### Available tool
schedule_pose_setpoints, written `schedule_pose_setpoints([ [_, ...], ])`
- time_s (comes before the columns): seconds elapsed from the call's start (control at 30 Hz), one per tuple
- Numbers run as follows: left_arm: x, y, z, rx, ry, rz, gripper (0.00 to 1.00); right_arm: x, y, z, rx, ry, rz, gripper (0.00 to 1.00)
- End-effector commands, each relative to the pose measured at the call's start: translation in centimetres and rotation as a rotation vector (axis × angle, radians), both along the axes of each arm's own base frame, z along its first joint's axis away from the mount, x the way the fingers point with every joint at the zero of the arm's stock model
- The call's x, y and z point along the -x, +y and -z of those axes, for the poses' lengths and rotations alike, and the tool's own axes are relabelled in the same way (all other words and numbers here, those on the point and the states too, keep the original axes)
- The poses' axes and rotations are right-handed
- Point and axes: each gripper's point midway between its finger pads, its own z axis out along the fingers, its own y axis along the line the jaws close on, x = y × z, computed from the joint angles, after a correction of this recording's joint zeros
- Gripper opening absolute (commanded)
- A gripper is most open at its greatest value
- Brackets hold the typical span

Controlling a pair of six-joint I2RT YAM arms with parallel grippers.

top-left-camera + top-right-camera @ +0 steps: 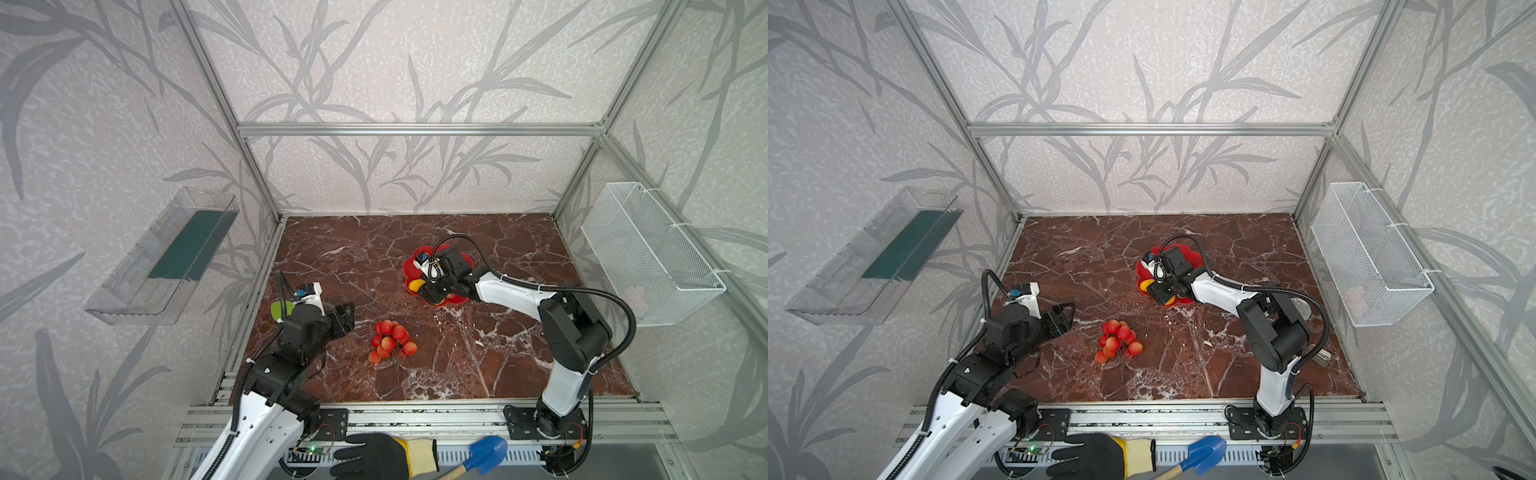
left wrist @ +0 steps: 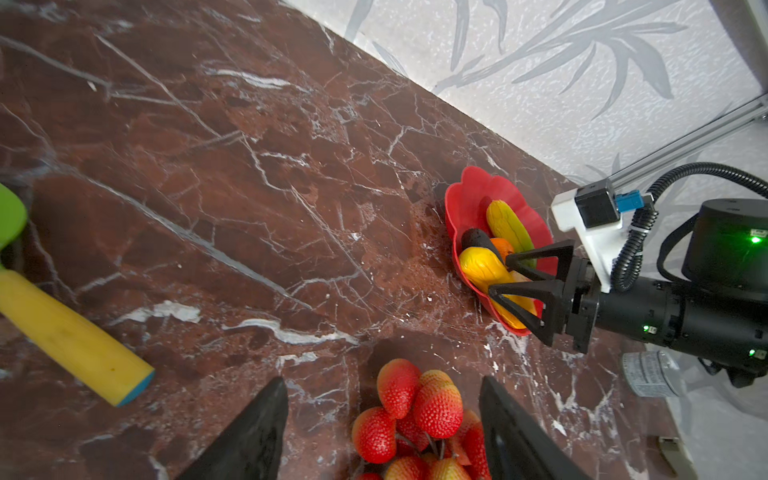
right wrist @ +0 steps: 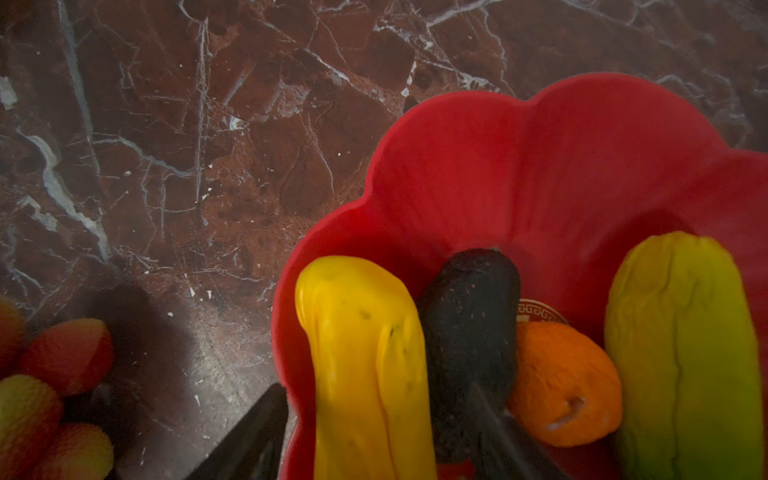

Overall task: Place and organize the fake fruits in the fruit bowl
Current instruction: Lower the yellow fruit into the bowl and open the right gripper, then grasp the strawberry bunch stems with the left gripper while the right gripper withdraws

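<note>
A clear plastic tray (image 1: 137,282), boxy with a dark green floor, hangs on the left wall. On the veined red-brown marble table (image 1: 332,249) beside it lies the green shovel (image 1: 279,309), a flat rounded blade on a smooth yellow handle (image 2: 70,336) with a blue end cap. The left gripper (image 1: 345,318) hovers just past it; its 2 wedge-shaped black fingers (image 2: 257,432) stand parted and grasp nothing. They frame the bunch of red berries (image 1: 390,340), which lies on the marble near the front, outside the bowl; the berries are pebbled, red shading to yellow, on thin dark stems.

At the front rail a black glove (image 1: 374,455) with a yellow knit cuff rests flat.

Right of centre sits the fruit bowl (image 3: 540,145), glossy red plastic with a scalloped petal rim and a gold emblem (image 3: 540,311) at its centre. 5 fruits lie in it:
- a smooth yellow-orange oblong (image 3: 361,353);
- a matte, gritty blackish oval (image 3: 469,316), touching the oblong;
- a wrinkled orange ball (image 3: 561,382), against the oval;
- a ridged yellow-green oblong (image 3: 681,332);
- a reddish fruit, mostly hidden under the right gripper.

The right gripper (image 2: 498,274) reaches into the bowl; its triangular open-frame jaws are spread, straddling the yellow-orange oblong without clamping it.

A blue shovel (image 1: 488,453) lies at the front rail; a white wire basket (image 1: 648,249) of fine mesh hangs on the right wall.
</note>
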Motion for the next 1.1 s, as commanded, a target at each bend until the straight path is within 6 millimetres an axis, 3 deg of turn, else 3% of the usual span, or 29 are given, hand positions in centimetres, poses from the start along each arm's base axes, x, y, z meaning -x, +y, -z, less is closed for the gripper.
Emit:
schedule_pose_setpoints([
  [0.0,0.6,-2.4,1.3,0.093,0.073,0.077,0.68,-0.7,-0.6,-3.5,-0.031,-0.076,0.052,0.76],
  [0.13,2.5,-3.9,2.7,0.031,0.126,0.13,0.65,-1.4,-3.0,-8.7,-0.091,-0.21,0.195,0.86],
  [0.27,5.0,-5.4,4.6,-0.014,0.148,0.177,0.64,-0.7,-6.1,-12.6,-0.216,-0.294,0.322,0.96],
  [0.33,6.0,-6.1,5.8,-0.009,0.176,0.197,0.63,-0.3,-7.6,-13.5,-0.282,-0.286,0.371,0.99],
  [0.43,7.3,-7.5,6.9,-0.014,0.195,0.243,0.62,0.3,-9.5,-14.1,-0.36,-0.259,0.426,1.0],
  [0.57,8.6,-8.9,7.5,-0.071,0.182,0.306,0.62,1.0,-10.9,-13.2,-0.371,-0.234,0.462,1.0],
  [0.77,9.2,-11.5,9.1,-0.071,0.22,0.379,0.65,1.5,-11.2,-12.5,-0.375,-0.21,0.475,0.99],
  [1.07,9.6,-14.2,12.5,-0.13,0.324,0.444,0.68,1.5,-12.2,-13.1,-0.377,-0.237,0.494,0.99],
])
